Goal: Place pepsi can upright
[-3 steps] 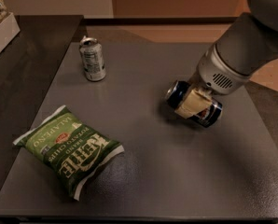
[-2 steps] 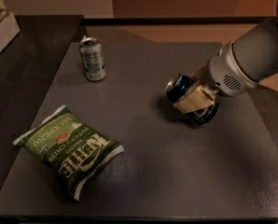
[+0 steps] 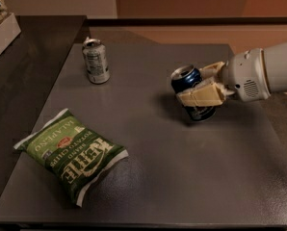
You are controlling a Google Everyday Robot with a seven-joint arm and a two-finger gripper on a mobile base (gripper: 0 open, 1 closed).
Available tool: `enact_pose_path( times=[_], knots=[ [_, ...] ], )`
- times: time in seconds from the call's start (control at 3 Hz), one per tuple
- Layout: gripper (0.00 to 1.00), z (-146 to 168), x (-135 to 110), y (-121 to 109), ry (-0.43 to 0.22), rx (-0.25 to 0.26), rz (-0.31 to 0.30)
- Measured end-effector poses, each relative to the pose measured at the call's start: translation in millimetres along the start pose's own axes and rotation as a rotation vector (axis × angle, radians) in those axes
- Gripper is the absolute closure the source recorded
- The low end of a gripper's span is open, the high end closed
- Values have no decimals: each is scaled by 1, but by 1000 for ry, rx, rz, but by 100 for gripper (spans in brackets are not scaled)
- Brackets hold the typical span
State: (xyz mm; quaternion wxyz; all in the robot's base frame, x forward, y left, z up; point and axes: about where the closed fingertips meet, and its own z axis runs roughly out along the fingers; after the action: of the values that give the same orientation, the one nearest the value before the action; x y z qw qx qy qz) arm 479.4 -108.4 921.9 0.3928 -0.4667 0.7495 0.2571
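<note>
The pepsi can (image 3: 193,94) is dark blue with a silver top. It is held clearly tilted, its top leaning left, over the grey table (image 3: 182,177) right of centre. My gripper (image 3: 197,85) reaches in from the right edge and is shut on the can, one cream finger (image 3: 201,95) across its front and the other behind it. The can's base is at or just above the table surface; I cannot tell which.
A silver-grey can (image 3: 96,60) with a white label stands upright at the back left. A green chips bag (image 3: 71,153) lies flat at the front left. A white box (image 3: 1,28) sits on the dark counter at the far left.
The can has turned from nearly on its side to partly upright, still tilted. My arm has swung from above the can to a low reach from the right.
</note>
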Motion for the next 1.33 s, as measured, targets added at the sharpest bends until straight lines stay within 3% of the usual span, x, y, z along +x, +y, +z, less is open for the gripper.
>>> enact_pose_path(
  times=[0.67, 1.33],
  knots=[
    [100, -6, -1, 12, -272, -98, 20],
    [100, -15, 16, 23, -429, -116, -16]
  ],
)
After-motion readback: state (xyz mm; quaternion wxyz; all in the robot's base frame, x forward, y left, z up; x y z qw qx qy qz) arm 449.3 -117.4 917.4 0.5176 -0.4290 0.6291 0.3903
